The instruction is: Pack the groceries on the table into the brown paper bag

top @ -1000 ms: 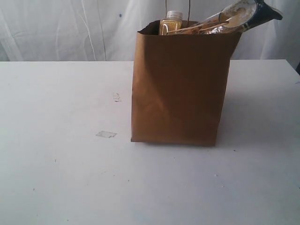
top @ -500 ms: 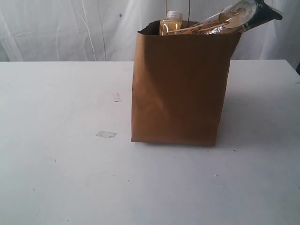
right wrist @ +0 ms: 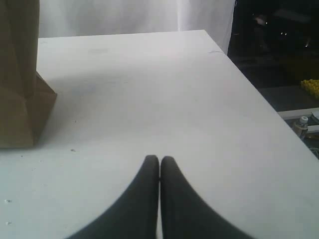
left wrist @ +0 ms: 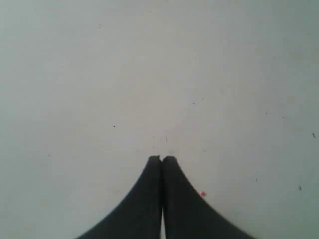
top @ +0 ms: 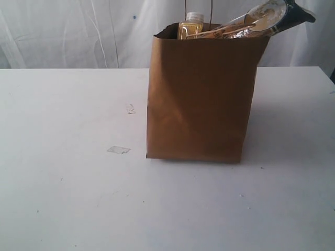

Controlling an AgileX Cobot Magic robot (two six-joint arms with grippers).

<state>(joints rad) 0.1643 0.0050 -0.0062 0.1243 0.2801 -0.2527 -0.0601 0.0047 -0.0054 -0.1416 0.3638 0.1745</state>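
Note:
The brown paper bag [top: 201,97] stands upright on the white table [top: 63,183]. Out of its top stick the white-capped yellow-grain bottle [top: 191,26] and the long spaghetti packet [top: 264,16], which leans over the right rim. The bag's other contents are hidden by its walls. Neither arm shows in the exterior view. My left gripper [left wrist: 161,158] is shut with nothing in it, over bare tabletop [left wrist: 159,74]. My right gripper [right wrist: 159,158] is shut and empty too, above the table [right wrist: 149,89], with the bag's corner [right wrist: 20,94] off to one side.
A small scrap of tape [top: 118,150] and a faint scuff [top: 130,109] lie left of the bag. The table's edge [right wrist: 259,94] runs close by the right gripper, with dark floor beyond. A white curtain [top: 68,31] hangs behind.

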